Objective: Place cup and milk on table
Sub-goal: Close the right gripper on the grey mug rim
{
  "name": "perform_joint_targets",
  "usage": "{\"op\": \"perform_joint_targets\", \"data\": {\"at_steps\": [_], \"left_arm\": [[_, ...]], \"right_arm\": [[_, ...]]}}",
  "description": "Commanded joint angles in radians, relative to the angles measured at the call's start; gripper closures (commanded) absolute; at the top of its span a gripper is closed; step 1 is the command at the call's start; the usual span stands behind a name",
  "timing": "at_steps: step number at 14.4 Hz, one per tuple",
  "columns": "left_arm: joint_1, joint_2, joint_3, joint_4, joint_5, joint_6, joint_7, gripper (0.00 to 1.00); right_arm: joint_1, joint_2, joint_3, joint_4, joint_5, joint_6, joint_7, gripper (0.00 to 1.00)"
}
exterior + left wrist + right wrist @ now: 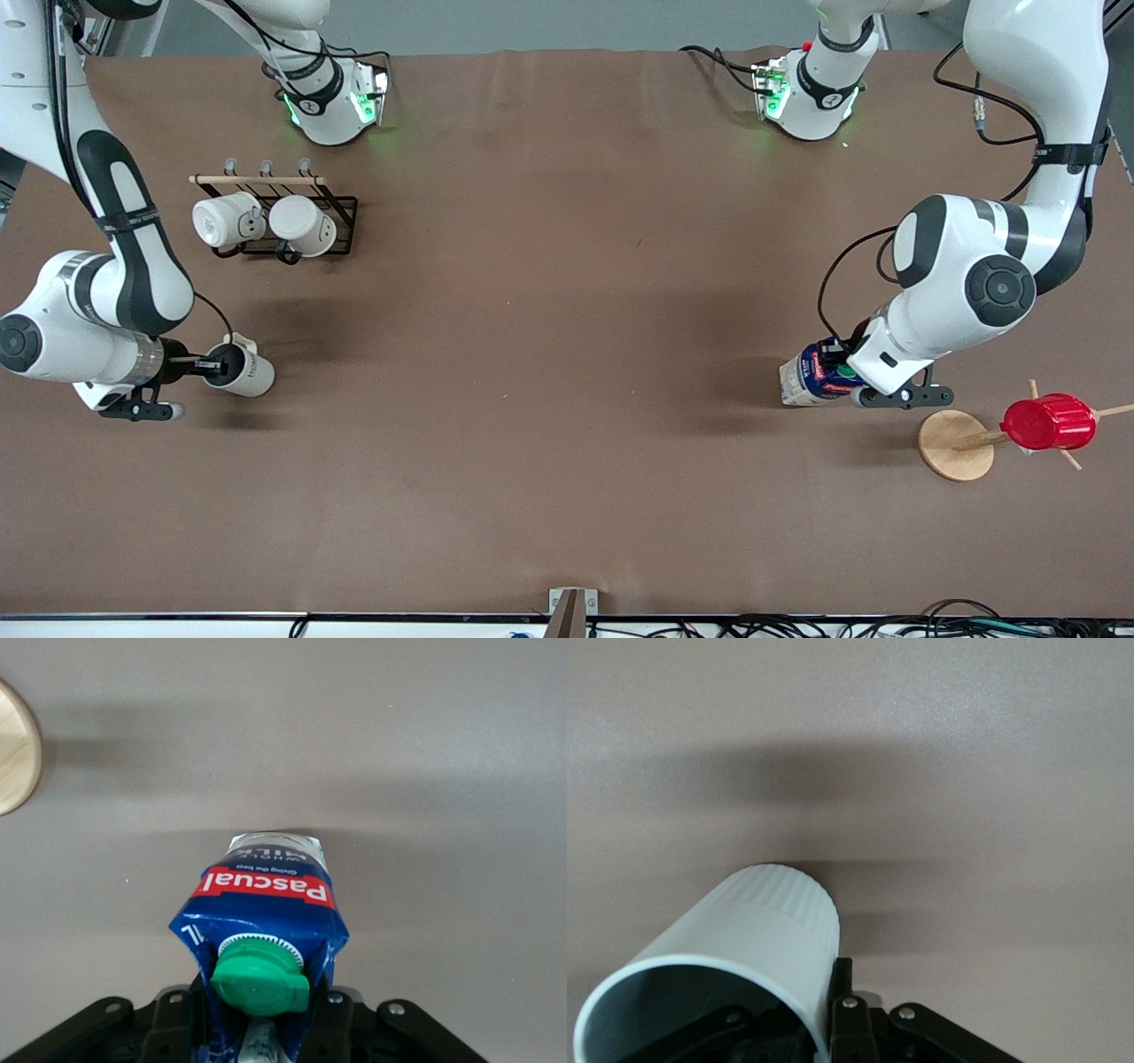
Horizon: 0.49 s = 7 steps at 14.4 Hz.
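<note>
Both arms [106, 266] glossy white with dark grey joint bands, round grey caps at elbows, black cables looped along links. Bases [332, 106] glow green. Grippers black, silver screws [849, 1002] visible.

Right wrist view: I see the cup [735, 948] tilted, its dark interior open toward the camera and its ribbed base pointing away; the right gripper [824, 1028] is clamped on the rim, one finger [843, 1010] outside the wall. The table [966, 771] lies underneath, crossed by soft shadows.
</note>
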Motion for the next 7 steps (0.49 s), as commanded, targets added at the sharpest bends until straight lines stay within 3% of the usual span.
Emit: {"op": "perform_joint_targets", "data": {"at_steps": [1,7], "left_arm": [[-0.005,-0.041,-0.010,0.005,0.004,-0.008,-0.024,0.88],[-0.007,-0.056,-0.029,0.026,0.004,-0.015,-0.025,0.89]], "right_arm": [[0.028,-0.057,0.000,0.000,0.020,-0.061,0.002,0.96],[0.215,-0.074,0.000,0.172,0.022,-0.272,0.329,1.00]]}}
